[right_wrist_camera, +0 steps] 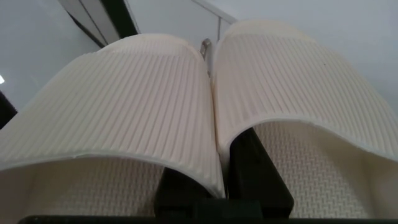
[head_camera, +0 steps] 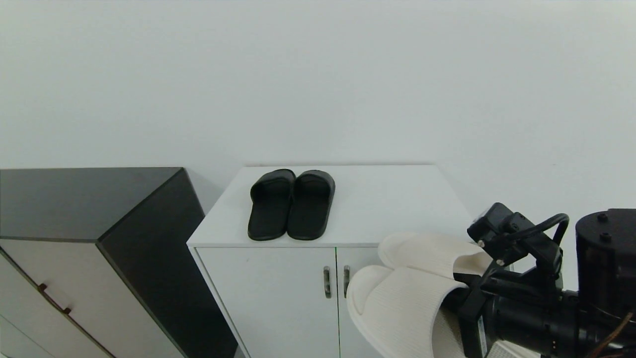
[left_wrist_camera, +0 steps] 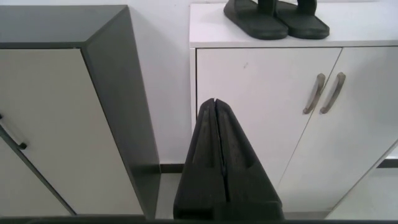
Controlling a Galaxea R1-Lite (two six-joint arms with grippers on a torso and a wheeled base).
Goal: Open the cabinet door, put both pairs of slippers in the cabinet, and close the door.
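Holding: right gripper [right_wrist_camera: 219, 177] clamped on white slippers [head_camera: 407, 293] at their touching straps, before cabinet [head_camera: 392, 199].
Resting: black slippers [head_camera: 291, 204] side by side atop cabinet, doors [head_camera: 273, 298] shut.
Left gripper [left_wrist_camera: 219, 155]: fingers pressed together.

- left gripper [left_wrist_camera: 216, 112]: matte black, two tapered fingers [left_wrist_camera: 239, 162], stepped faces along the seam
- right arm [head_camera: 536, 308]: black tubular body, white label strip [head_camera: 480, 332] at wrist
- black cable [head_camera: 551, 221] looped over wrist camera block [head_camera: 497, 223] (silver screws [head_camera: 501, 262] on it)
- behind that: black cylindrical joint [head_camera: 606, 253], two top screws, brownish wires [head_camera: 617, 332]
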